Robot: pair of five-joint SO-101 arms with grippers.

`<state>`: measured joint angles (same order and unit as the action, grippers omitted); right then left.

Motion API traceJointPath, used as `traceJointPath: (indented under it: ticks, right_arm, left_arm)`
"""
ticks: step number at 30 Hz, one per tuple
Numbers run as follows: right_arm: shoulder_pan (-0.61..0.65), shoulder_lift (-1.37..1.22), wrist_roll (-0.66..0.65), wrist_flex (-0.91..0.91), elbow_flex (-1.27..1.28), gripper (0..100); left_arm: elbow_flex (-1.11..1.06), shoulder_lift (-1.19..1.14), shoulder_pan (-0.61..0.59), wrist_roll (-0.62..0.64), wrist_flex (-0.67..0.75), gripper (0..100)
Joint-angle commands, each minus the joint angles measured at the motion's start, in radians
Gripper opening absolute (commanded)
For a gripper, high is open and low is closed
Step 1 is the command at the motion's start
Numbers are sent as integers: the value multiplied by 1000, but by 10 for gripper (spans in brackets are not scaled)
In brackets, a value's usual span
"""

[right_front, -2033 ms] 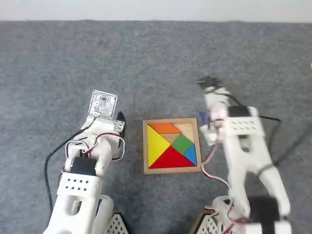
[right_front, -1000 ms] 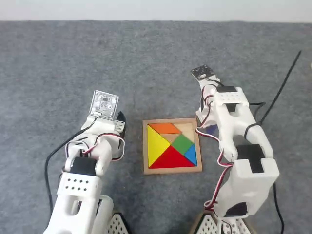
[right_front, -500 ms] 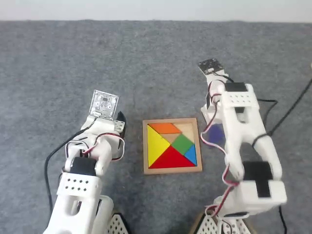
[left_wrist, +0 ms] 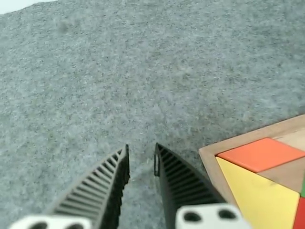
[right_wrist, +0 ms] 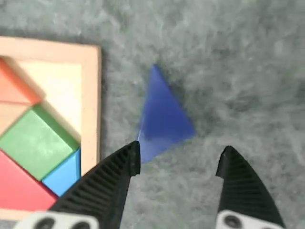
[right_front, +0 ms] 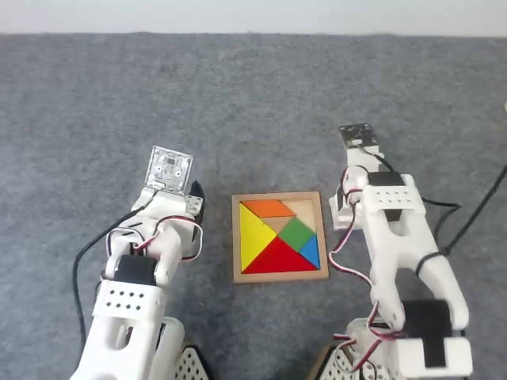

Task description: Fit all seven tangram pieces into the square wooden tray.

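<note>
Over the last two seconds the right arm [right_front: 396, 237] has swung from close against the tray's side, out past it, and back to a spot a little clear of it; the left arm [right_front: 146, 253] has not moved, and the pieces in the tray lie as before.

The left gripper [left_wrist: 141, 150] sits low over the grey carpet [right_front: 238, 103], its fingers a narrow slit apart and holding nothing, just off a corner of the tray [right_front: 279, 275]. The tray lies flat between the two arms. Inside it are a red triangle [right_front: 281, 257], a yellow triangle [right_front: 255, 233], a green square [right_front: 297, 233], a light-blue triangle [right_front: 310, 252], a tan triangle [right_front: 277, 224] and an orange piece [right_front: 268, 208], with a pale patch in the far corner [right_wrist: 57, 90] on the right arm's side.

Outside that edge, the blue triangle [right_wrist: 162, 117] lies flat on the carpet, near the rim but apart from it. The right gripper [right_wrist: 181, 153] hangs over it with fingers spread wide and empty, one tip just beside the triangle's corner; contact cannot be told.

The carpet runs on to a light strip [right_front: 253, 16] at the far edge.
</note>
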<state>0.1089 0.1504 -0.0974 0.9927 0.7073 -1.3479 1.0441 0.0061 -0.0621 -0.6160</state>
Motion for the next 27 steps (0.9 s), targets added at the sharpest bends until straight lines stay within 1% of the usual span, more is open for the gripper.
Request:
traceJointPath:
  ticks: [1, 14, 18, 23, 27]
  right_arm:
    - [2, -42, 14, -42, -8, 267]
    - [22, -81, -12, -84, -18, 264]
    - [24, -137, -25, -90, -25, 263]
    - [41, -217, -25, -42, -118, 263]
    - [38, -243, -23, -44, -141, 263]
  left_arm:
    - [8, 6, -3, -11, 28, 87]
    - [10, 6, -3, -11, 28, 87]
    - [10, 6, -3, -11, 28, 87]
    - [10, 6, -3, -11, 28, 87]
    - [10, 6, -3, -11, 28, 87]
